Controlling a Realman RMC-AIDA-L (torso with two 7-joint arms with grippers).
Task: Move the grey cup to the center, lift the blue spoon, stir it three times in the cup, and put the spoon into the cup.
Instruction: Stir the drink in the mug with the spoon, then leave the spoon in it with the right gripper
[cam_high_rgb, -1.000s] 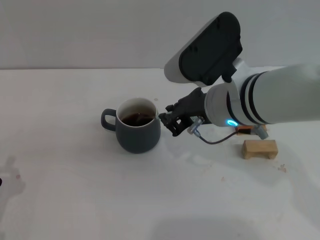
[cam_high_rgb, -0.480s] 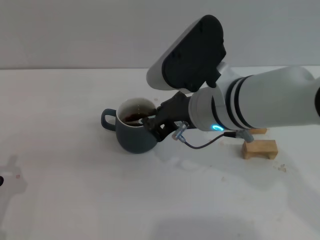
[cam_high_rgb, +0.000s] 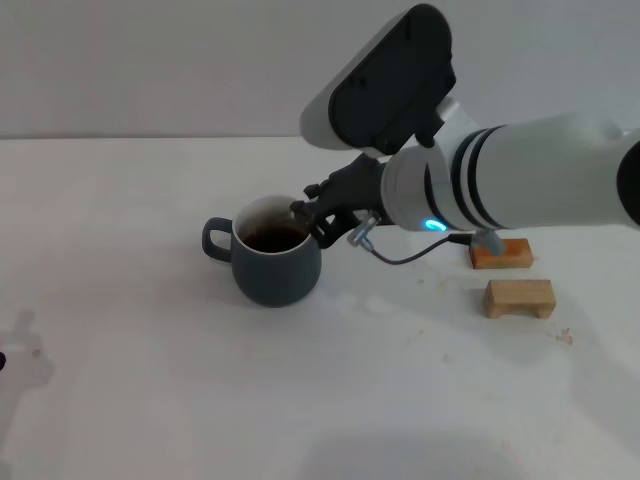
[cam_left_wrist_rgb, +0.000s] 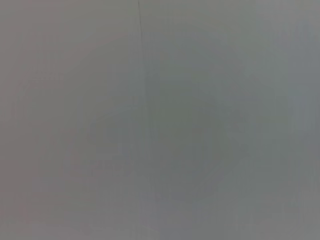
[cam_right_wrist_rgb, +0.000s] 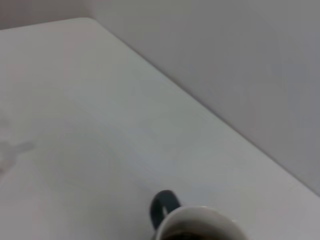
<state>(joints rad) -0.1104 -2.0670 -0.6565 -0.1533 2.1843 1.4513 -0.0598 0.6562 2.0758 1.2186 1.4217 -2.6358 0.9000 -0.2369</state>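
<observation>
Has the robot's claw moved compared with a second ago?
Yes. The right gripper has shifted left and up, from beside the grey cup to over its rim, farther from the wooden block.

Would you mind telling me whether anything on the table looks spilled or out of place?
Faint wet-looking marks lie on the table just right of the cup, towards the two wooden blocks. The cup stands upright; whether it spilled is unclear.

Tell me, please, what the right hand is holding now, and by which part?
It cannot be told. The right hand is at the rim of the cup, but no spoon shows in it, and its fingers are too dark to read.
</observation>
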